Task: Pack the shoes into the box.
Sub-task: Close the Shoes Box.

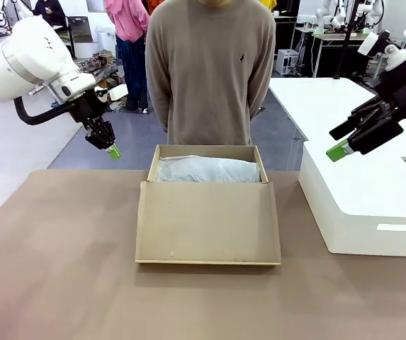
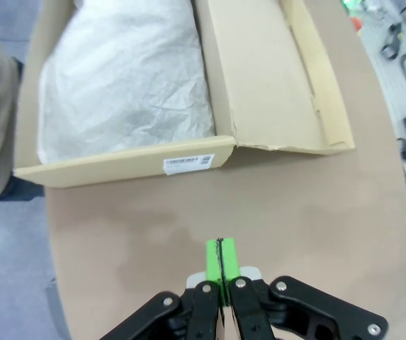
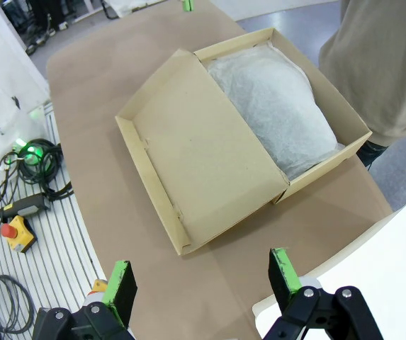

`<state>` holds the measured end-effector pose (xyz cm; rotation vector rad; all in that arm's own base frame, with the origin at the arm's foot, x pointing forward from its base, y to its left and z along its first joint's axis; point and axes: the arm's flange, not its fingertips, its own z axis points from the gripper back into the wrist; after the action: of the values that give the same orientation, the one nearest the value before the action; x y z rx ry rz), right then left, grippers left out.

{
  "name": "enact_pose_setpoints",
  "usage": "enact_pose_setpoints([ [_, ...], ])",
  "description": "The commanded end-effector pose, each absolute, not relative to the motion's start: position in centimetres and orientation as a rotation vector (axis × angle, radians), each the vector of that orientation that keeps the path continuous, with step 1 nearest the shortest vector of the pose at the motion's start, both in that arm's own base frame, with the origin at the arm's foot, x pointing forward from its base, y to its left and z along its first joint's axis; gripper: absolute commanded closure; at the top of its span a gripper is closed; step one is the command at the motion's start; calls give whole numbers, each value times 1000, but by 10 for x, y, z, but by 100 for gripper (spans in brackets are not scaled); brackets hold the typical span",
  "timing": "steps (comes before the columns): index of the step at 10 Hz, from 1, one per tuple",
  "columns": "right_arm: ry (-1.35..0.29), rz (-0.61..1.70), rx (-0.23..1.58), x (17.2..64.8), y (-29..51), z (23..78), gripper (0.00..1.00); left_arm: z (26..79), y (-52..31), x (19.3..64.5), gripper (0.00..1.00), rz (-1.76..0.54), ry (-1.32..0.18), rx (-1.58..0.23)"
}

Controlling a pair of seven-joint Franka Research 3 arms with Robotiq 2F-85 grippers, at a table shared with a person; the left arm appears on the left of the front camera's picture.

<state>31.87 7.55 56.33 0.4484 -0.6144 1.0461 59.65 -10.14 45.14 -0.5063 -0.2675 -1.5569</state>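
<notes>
The tan cardboard shoe box [image 1: 207, 223] lies open on the brown table [image 1: 54, 269], with white crinkly tissue paper [image 1: 206, 170] inside. The left gripper [image 1: 113, 150] is pinched together on nothing. The right gripper [image 1: 336, 142] is spread apart.

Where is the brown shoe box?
In the front view the brown shoe box sits open in the middle of the table, just in front of the person, with the big white box on its right.

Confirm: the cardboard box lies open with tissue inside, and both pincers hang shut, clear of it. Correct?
Only the left pincer is shut; the right pincer is open, jaws wide apart in the right wrist view. The box is open, tissue inside.
</notes>
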Motion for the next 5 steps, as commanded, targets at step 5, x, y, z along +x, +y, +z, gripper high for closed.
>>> enact_pose_setpoints([
  [5, -631, 1057, 476, 320, 77, 564, 0, 379, -104, 610, 100, -1525, -293, -789],
])
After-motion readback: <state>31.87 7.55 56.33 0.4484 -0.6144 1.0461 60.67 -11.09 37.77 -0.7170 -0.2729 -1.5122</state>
